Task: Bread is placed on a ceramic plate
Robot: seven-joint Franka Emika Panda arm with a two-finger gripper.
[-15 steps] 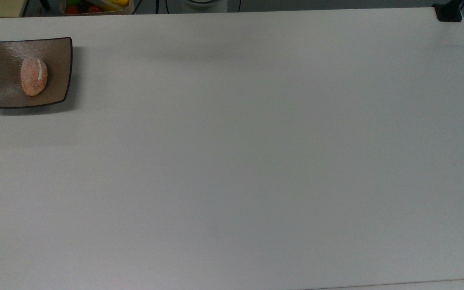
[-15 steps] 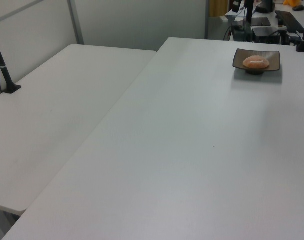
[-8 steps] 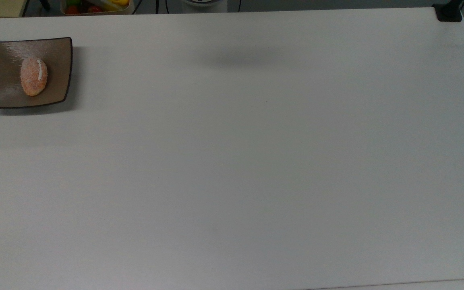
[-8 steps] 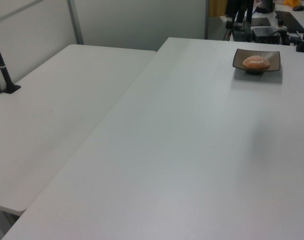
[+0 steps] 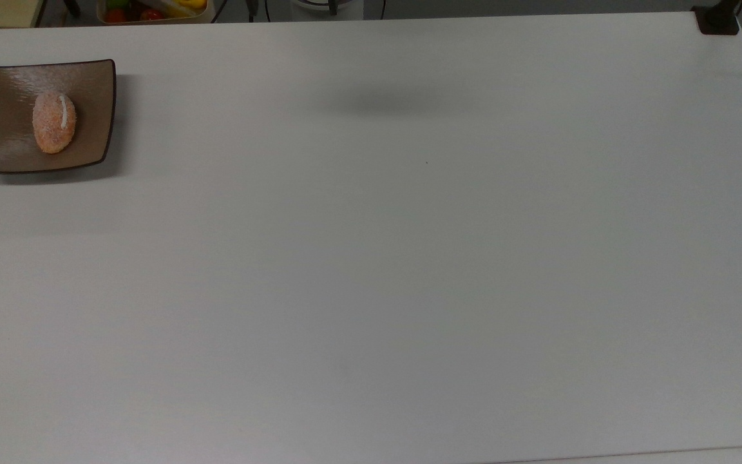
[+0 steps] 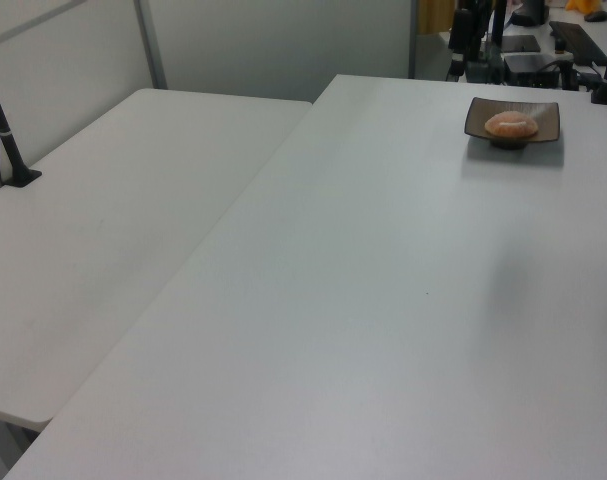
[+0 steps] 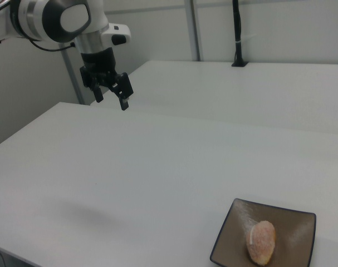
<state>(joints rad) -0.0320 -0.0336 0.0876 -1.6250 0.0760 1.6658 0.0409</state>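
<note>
The bread [image 5: 54, 122], a small orange-brown bun with a white stripe, lies on the square brown ceramic plate [image 5: 91, 87] at the top view's far left. In the left view the bread [image 6: 511, 124] and plate [image 6: 549, 113] sit at the far right end of the table. The right view has the bread [image 7: 260, 240] on the plate [image 7: 294, 231] at the bottom right. My gripper [image 7: 110, 102] hangs open and empty in the air at the right view's upper left, far from the plate, well above the table.
A box of coloured fruit [image 5: 152, 9] sits beyond the table's far edge in the top view. A black clamp [image 5: 719, 19] grips the top right corner. A second white table [image 6: 103, 200] with a black post [image 6: 8, 140] adjoins in the left view.
Bread and plate have not moved. The soft shadow on the table in the top view has darkened and shifted slightly right. A dark arm part has come in at the left view's top edge.
</note>
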